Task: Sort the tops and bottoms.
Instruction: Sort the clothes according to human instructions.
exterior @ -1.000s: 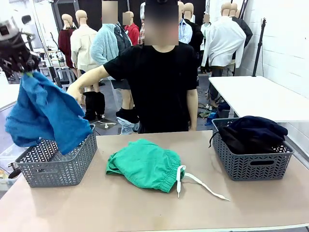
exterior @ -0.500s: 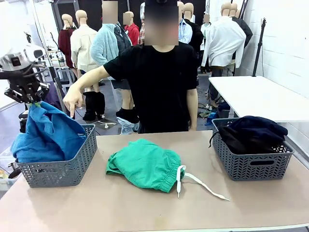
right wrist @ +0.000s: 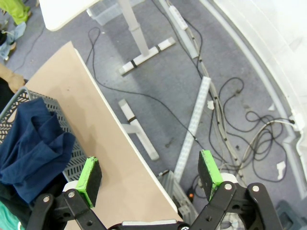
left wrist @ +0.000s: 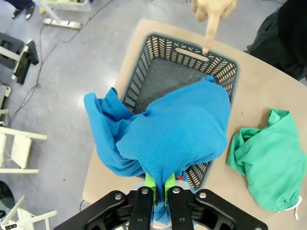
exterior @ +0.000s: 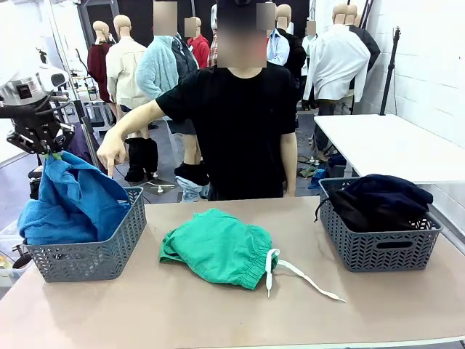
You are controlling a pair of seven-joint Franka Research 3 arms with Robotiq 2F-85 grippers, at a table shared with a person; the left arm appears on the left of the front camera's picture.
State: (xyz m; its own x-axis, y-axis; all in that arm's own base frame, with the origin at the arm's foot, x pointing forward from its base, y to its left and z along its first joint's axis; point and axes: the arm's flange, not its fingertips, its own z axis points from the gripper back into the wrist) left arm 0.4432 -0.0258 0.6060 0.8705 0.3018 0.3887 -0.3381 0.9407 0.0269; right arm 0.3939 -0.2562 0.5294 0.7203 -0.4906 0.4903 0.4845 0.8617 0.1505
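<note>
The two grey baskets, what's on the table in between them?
In the front view, green shorts with a white drawstring lie between the left basket and the right basket.

The left end effector [exterior: 49, 154] is lowering the blue top [exterior: 73, 203] into the left grey basket [exterior: 94, 254]. The person's hand [exterior: 110, 154] is dropping to point at that basket.

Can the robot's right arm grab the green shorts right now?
Probably yes. The right gripper is open and holds nothing, and the green shorts lie in the open mid-table with nothing on them. It hangs beyond the table edge by the right basket, so it must swing inward first.
</note>
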